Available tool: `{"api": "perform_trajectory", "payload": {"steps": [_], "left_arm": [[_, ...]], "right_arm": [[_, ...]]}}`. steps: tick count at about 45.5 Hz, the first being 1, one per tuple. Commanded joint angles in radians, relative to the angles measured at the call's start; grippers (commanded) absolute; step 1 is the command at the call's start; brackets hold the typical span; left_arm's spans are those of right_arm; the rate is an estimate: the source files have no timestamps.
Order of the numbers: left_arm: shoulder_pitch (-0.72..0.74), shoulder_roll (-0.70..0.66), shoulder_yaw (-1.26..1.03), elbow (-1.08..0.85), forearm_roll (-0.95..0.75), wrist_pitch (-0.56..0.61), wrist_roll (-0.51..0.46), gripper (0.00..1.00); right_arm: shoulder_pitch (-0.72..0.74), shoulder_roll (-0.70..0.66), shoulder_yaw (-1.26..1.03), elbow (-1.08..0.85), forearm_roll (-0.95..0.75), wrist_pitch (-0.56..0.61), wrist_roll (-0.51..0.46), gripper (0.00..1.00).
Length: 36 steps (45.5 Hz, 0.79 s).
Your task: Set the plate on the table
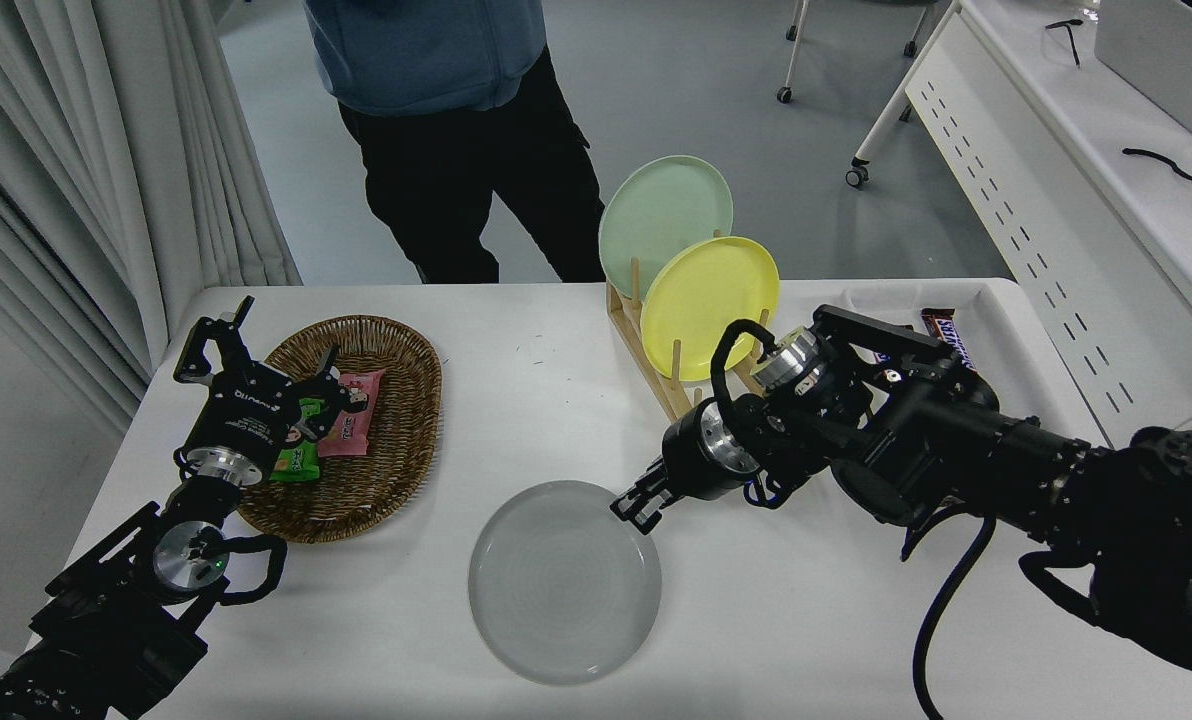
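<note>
The pale grey-white plate (564, 582) is low over the front middle of the white table (516, 390), nearly flat. Whether it touches the tabletop I cannot tell. My right gripper (634, 508) comes in from the right and is shut on the plate's far right rim. My left gripper (256, 362) is parked at the lower left over the basket's left edge, open and empty.
A wooden rack (656, 375) behind the right arm holds a yellow plate (708, 305) and a mint-green plate (664, 210). A wicker basket (381, 480) with snack packs stands at left. A tray with a Snickers bar (941, 328) is at right. A person (456, 130) stands at the far side.
</note>
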Motion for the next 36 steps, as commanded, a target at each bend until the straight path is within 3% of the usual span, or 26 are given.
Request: {"api": "perform_trajectory", "payload": {"steps": [1, 36], "left_arm": [[0.000, 0.000, -0.001, -0.001, 0.000, 0.000, 0.000, 1.00], [0.000, 0.000, -0.001, -0.001, 0.000, 0.000, 0.000, 1.00]], "right_arm": [[-0.053, 0.013, 0.001, -0.067, -0.053, 0.000, -0.001, 0.00], [-0.088, 0.019, 0.004, -0.074, -0.055, 0.000, -0.004, 0.00]]}}
